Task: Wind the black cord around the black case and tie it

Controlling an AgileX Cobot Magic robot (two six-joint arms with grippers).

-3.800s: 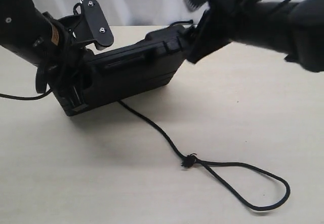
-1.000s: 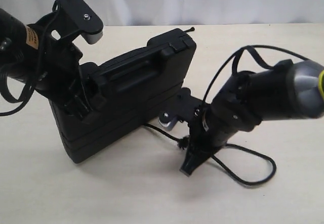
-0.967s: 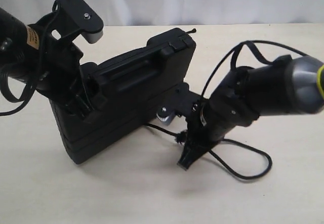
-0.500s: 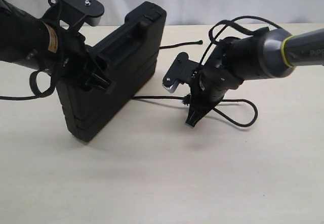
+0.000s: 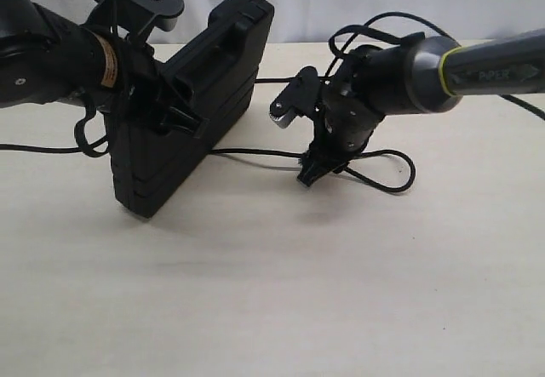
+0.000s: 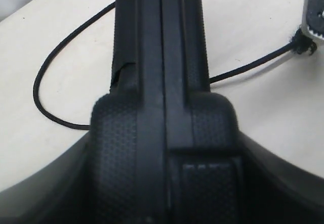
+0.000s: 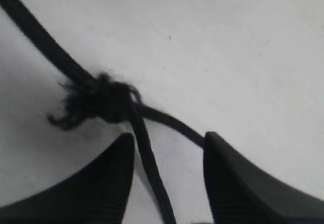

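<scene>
Right wrist view, and the right hand is down low over the tabletop, its two fingers parted with a clear gap. One strand of the black cord runs through that gap, closer to the finger at lower left. The gap is wider than the strand, so nothing is pinched. Just above the fingertips sits the frayed knot. From it the cord heads off to the upper left corner, and a second strand slips behind the finger at lower right.

Over to the exterior view: the right hand points down at the knot, just right of centre. The cord's loop lies flat on the tabletop to its right. A strand runs left from the knot to the black case. The case stands tilted on a lower corner at centre left, its top leaning toward the upper right. The left hand has it gripped at the handle edge, fingers closed against the case.

Left wrist view: the case's seam runs straight up the middle of the frame, and cord lies on the tabletop on both sides of it.
</scene>
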